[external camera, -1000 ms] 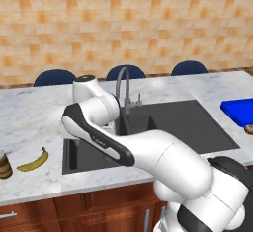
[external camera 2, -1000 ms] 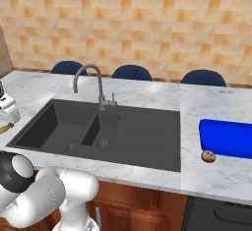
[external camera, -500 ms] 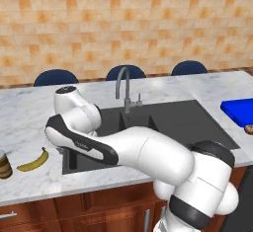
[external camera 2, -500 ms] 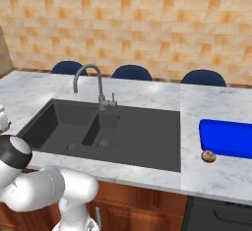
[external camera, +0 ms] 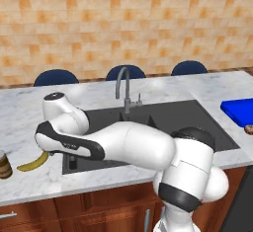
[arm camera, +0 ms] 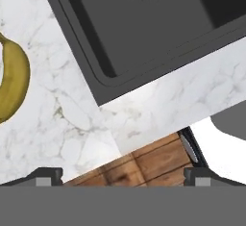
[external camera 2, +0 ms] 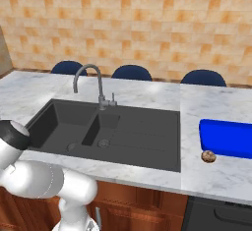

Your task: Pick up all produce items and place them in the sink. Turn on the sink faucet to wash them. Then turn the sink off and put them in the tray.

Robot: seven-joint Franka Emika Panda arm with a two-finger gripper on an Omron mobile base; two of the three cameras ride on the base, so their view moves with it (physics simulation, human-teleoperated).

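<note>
Two fingertips point(arm camera: 48, 174) of mine peek up at the bottom of the hand view, set as far apart as they go, with nothing between them and nothing touching them. My gripper point(arm camera: 123, 177) hangs over the marble counter point(arm camera: 72, 119) at its front edge, just beside the near corner of the sink point(arm camera: 144, 32). The banana point(arm camera: 14, 83) lies on the counter off to one side, apart from my fingers. In the left base view it rests just past my arm, near a dark brown jar point(external camera: 4, 164). The small brown ball point(external camera 2: 208, 157) sits far along the counter, right against the blue tray point(external camera 2: 227, 137). The faucet point(external camera 2: 91, 85) stands behind the basins.
</note>
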